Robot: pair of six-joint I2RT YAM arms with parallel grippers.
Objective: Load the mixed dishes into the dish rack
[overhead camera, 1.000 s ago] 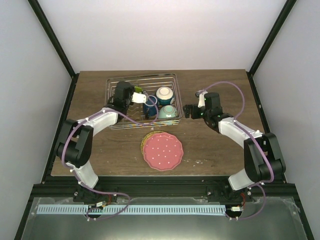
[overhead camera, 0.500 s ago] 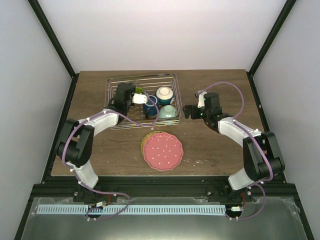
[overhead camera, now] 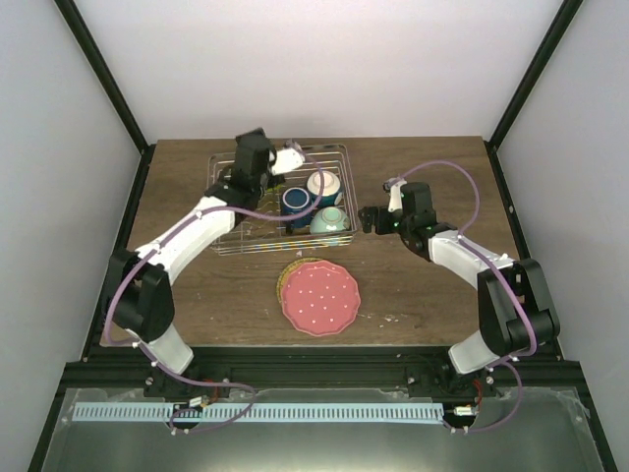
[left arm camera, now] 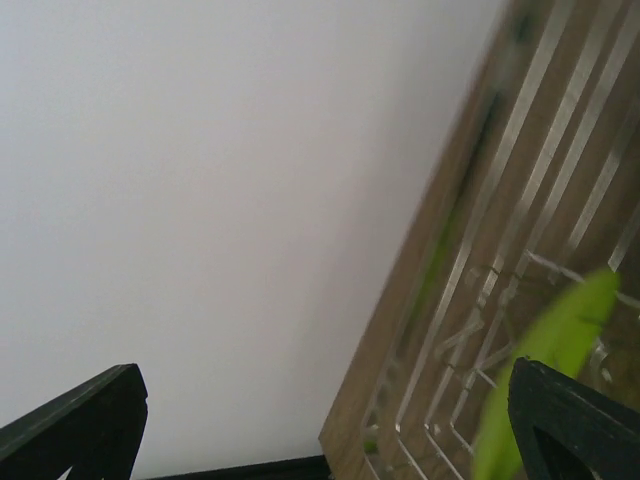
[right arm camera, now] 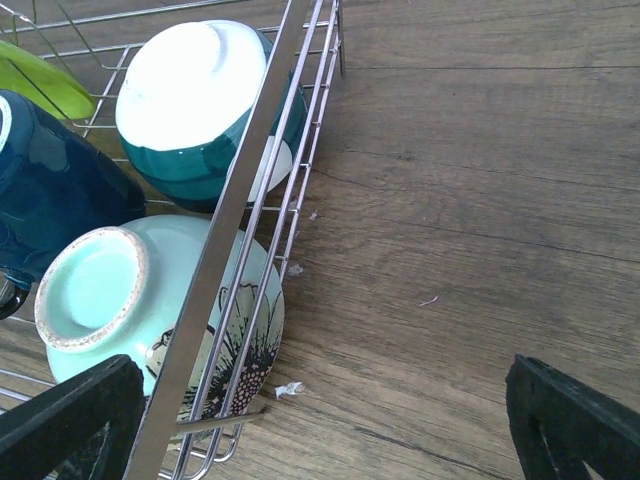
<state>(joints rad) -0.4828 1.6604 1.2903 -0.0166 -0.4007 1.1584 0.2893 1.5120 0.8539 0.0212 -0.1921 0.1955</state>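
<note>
Up and back goes my left arm: since the earlier view it has risen out of the dish rack toward the far rim, and the left gripper has let go. Nearest me, the pink scalloped plate lies flat on the table in front of the rack, with a yellowish edge showing under its left side. Past it, the right gripper hovers just right of the rack, jaws wide and empty. Inside the rack sit the pale mint bowl, the dark blue mug and the cream bowl, with the lime-green plate to their left. I judge the retreat is the step in hand. I'd keep lifting straight until clear of the wires before swinging out, so nothing gets dragged. Then I'd take the pink plate by its rim.
</note>
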